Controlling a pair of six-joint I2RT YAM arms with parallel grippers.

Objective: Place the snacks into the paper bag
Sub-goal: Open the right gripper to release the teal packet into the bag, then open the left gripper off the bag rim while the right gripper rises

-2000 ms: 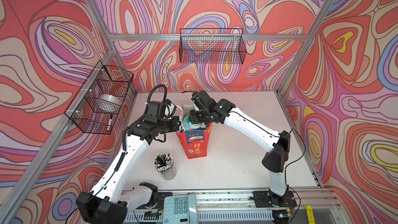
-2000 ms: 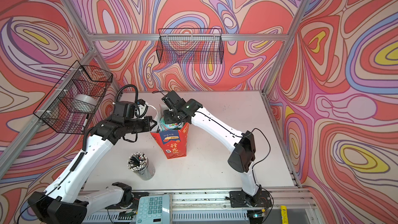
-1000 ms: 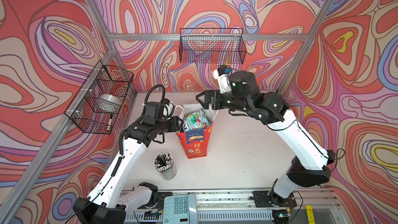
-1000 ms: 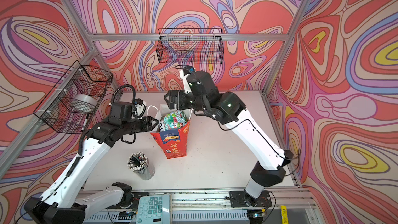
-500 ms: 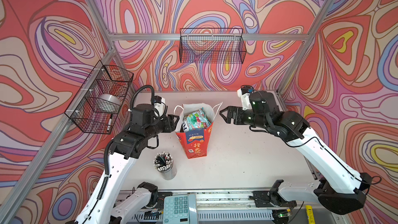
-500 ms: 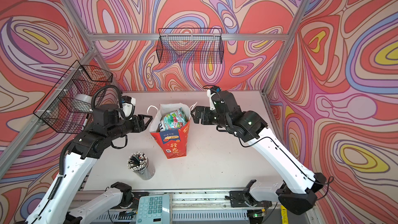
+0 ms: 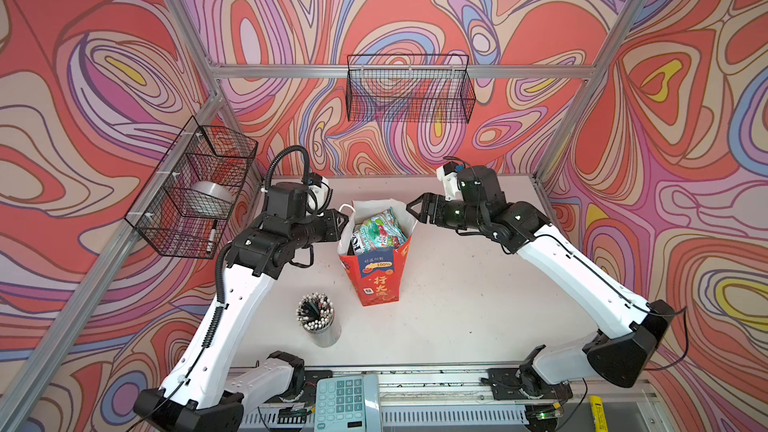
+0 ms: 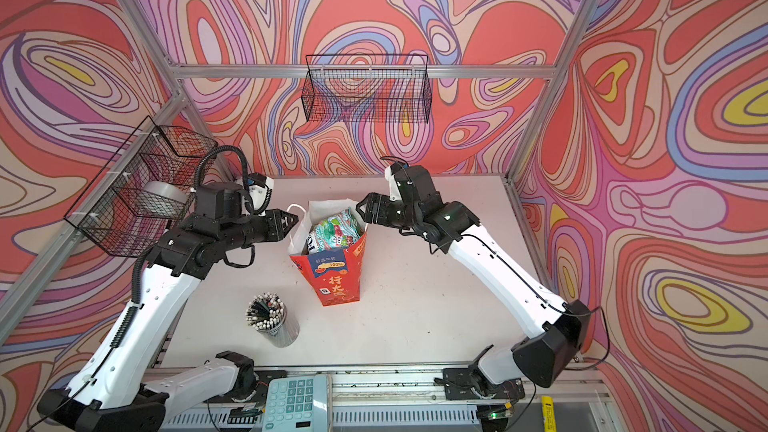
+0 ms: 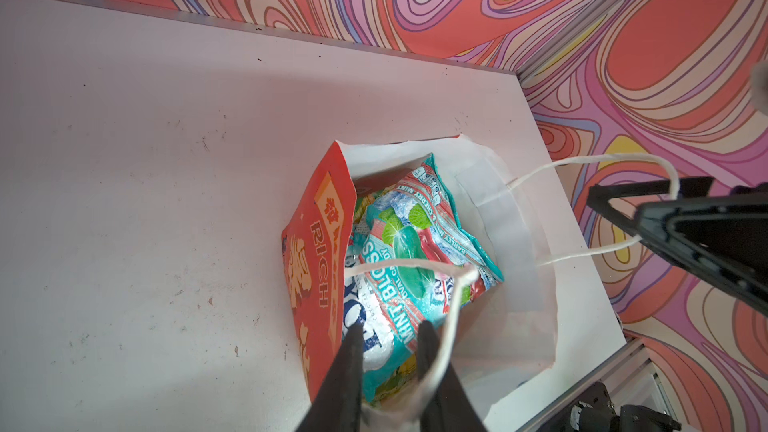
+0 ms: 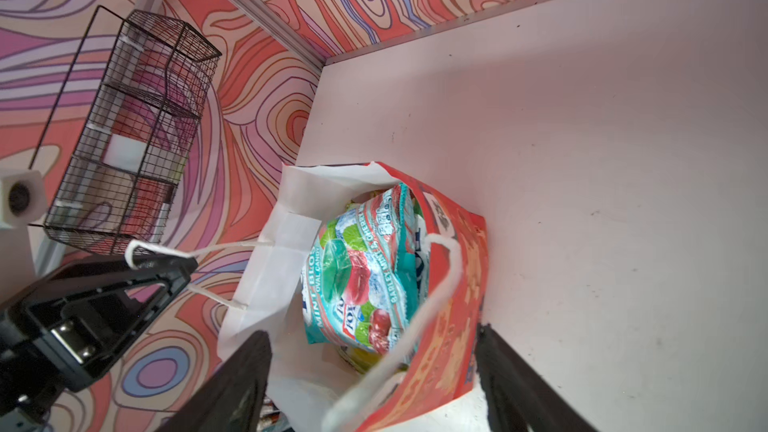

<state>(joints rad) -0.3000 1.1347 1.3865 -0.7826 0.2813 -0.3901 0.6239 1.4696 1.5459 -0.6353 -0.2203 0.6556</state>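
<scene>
the bag (image 7: 376, 280) stands upright on the table (image 7: 478, 305) with its mouth open. the snacks (image 7: 380, 232) are inside it, piled up near the rim. a teal mint pouch (image 9: 415, 243) lies on top, with a white pouch and yellow-green ones under it.

the left gripper (image 7: 340, 218) sits just beside the bag's rim on the left arm's side. in the left wrist view its fingers (image 9: 349, 376) are nearly together with a thin gap. the left handle (image 9: 455, 301) runs along one finger, and i cannot tell whether the cord is pinched.

the right gripper (image 7: 415, 209) is at the bag's opposite rim, jaws wide apart. in the right wrist view they straddle the right handle (image 10: 453, 263) and the top edge of the bag's red wall without clamping either.

a pen cup (image 7: 316, 320) stands in front of the bag toward the left arm's base, apart from it. a calculator (image 7: 347, 401) lies farther in front of the bag, past the table's edge.
</scene>
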